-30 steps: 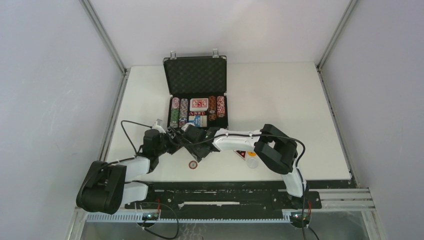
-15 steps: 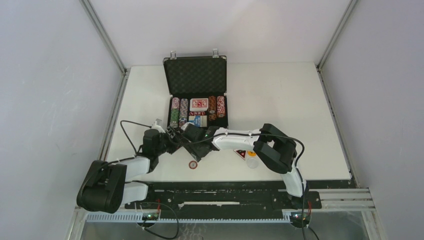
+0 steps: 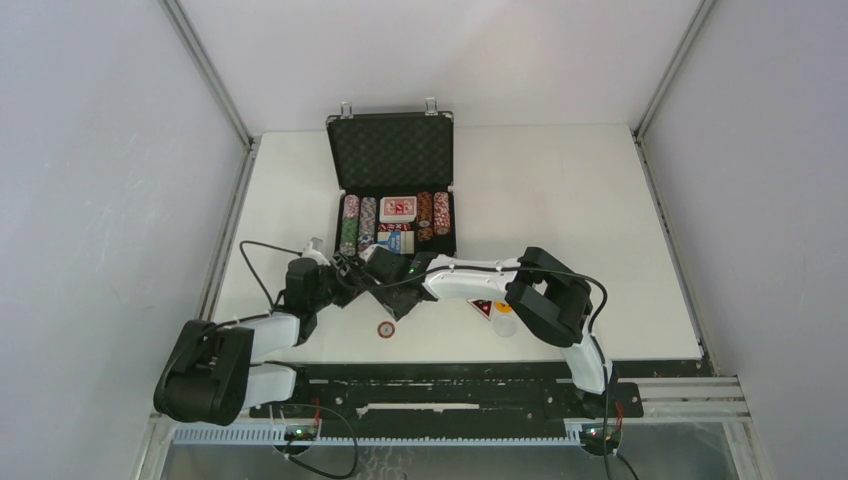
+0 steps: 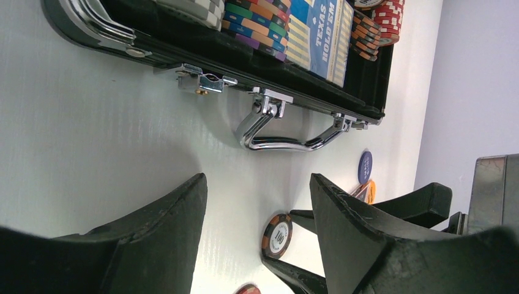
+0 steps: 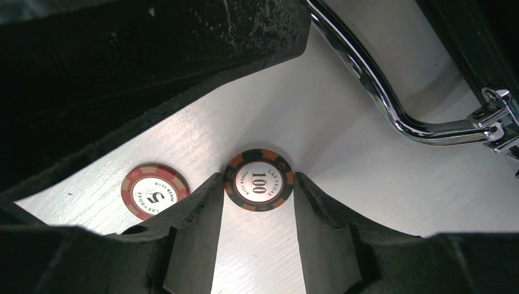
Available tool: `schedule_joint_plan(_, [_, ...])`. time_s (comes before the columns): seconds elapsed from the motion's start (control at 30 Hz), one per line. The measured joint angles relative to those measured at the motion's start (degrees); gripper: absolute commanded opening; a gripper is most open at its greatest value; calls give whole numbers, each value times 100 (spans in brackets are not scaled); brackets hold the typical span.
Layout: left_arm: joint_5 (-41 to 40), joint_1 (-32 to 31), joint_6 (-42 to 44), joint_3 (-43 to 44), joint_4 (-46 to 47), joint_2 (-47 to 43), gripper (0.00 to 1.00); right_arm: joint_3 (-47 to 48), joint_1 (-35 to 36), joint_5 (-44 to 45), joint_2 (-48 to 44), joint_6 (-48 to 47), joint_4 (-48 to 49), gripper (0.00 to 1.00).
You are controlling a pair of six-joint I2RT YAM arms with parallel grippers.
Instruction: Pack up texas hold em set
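A: What lies nearest the bases?

B: A red-and-white round chip marked 5 [image 5: 154, 191], flat on the white table [image 3: 560, 200], just beside the right gripper [image 5: 257, 191].

A: And that claw?

B: Its 2 fingertips meet the rim of a dark, orange-striped round chip marked 100 [image 5: 259, 177]. The chip lies flat on the table, short of the curved chrome handle [image 5: 392, 110].

A: The left gripper [image 4: 257, 177]?

B: Spread wide and empty, over bare table facing the handle.

A: Farther on?

B: A blue round button [image 4: 365, 166] and an orange one [image 4: 371, 191] lie apart from the front edge of the black silver-edged case [image 4: 183, 58]. Its foam-lined lid [image 3: 390, 150] stands upright. Rows of striped chips [image 3: 349, 225], a blue card deck [image 4: 321, 37] and a red deck [image 3: 398, 207] fill it.

A: Room to move?

B: Bare table on both sides of the case, widest on the right.
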Motion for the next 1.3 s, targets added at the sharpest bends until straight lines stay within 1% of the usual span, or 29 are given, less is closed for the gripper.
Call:
schedule_joint_plan(0.23, [15,0,2,0,4,0,68,0,0,28,0,9,13,46])
schedule_joint_plan(1.0, [83,-7,4,0,7,11,68,-2,-2,315,-24,7,35,47])
schedule_joint_plan(1.3, [118,-7,2,0,4,13,68,-44,-4,435,-192,4,4,47])
